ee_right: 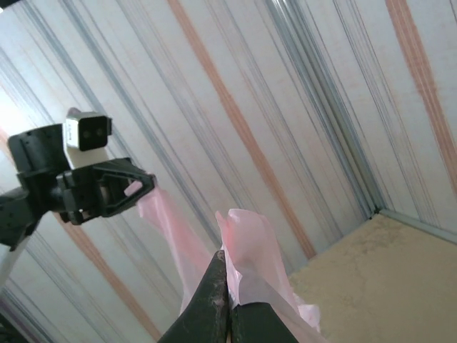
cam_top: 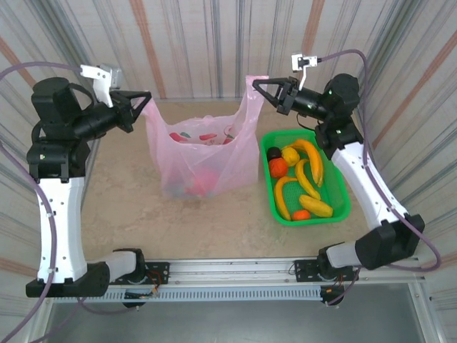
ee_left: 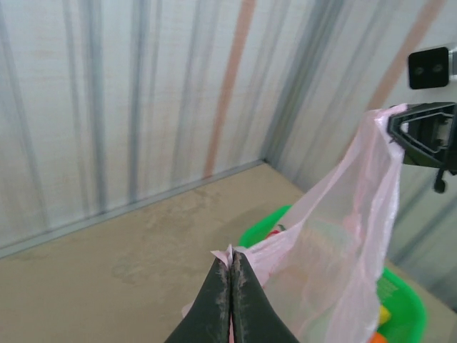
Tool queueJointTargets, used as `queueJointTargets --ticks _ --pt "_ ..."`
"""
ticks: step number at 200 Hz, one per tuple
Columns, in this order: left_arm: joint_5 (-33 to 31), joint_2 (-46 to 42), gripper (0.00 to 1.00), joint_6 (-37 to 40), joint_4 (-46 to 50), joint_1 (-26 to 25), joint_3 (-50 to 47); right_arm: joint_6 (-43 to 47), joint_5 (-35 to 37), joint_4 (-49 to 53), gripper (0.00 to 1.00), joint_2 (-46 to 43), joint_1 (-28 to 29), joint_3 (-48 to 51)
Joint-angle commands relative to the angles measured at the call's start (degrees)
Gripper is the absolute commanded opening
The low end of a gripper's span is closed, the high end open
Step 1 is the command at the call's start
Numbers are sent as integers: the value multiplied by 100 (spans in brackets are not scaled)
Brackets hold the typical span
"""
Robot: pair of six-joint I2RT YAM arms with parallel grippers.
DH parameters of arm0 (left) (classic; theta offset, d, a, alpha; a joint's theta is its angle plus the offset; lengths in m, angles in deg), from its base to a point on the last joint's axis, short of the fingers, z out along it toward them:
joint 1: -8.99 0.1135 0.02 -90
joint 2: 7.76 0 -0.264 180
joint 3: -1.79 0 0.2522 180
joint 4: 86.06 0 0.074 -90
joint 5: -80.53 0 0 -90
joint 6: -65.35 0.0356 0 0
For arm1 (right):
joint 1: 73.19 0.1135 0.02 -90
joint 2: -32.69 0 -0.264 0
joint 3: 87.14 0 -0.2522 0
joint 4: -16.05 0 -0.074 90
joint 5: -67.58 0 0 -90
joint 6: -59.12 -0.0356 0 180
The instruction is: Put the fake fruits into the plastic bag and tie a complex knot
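Your left gripper [cam_top: 147, 97] and right gripper [cam_top: 256, 85] are both clamping tight on the handles of the plastic bag [cam_top: 196, 161], holding it up between them. Fake fruits [cam_top: 313, 168] are lying in the green basket [cam_top: 340, 187] alongside.

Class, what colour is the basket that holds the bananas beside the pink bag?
Bright green. The basket shows best in the top external view.
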Motion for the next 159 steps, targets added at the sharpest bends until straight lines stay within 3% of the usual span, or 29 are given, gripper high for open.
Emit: queueJointTargets --ticks 1,33,79,159 --pt "1377 -196 0 -876 -1282 0 -710 233 387 350 0 -585 -32 611" --pt "1215 -244 0 -797 -1497 -661 -1601 649 831 920 0 -1310 -104 1498" --pt "638 22 0 -512 -1387 -1517 -1666 942 1040 1782 0 -1794 -541 1760" --pt "508 246 0 -593 -1379 -1640 -1240 1043 532 2604 0 -1997 -1694 1232"
